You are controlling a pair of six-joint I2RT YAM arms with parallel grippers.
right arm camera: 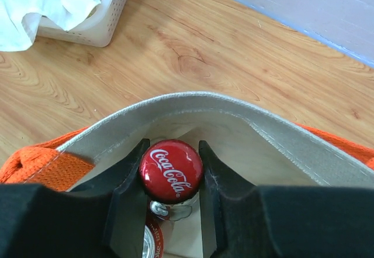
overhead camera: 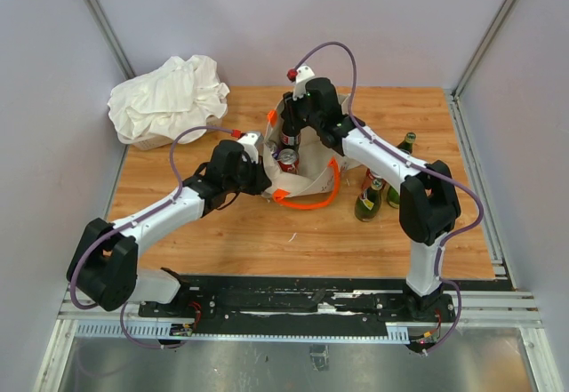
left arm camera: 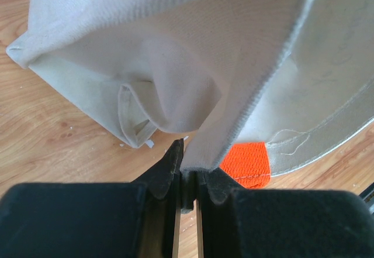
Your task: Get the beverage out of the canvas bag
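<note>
The left arm lies low across the counter (overhead camera: pixel 267 232) towards the bag's (overhead camera: pixel 313 179) left side. The left hand (left arm camera: pixel 187 173) is clenched on the bag's stitched top edge, pinching the cloth between its two black fingers.

The right arm bends over from the bag's right and points down into its open mouth. There the right hand (right arm camera: pixel 171 161) grasps a bottle (right arm camera: pixel 171 171), one finger pressed to each side of its red Coca-Cola cap. The bottle stands upright inside the bag, with a can (right arm camera: pixel 151 243) just beside it, lower down.

The counter is warm, grained wood, closed in by pale grey walls (overhead camera: pixel 267 10). Green bottles (overhead camera: pixel 369 198) stand to the bag's right. Well off to its far left, a white slotted basket (right arm camera: pixel 93 24) holds crumpled white cloth (overhead camera: pixel 169 97).

The bag is soft beige canvas, boxy, with woven orange handles (overhead camera: pixel 311 204).
</note>
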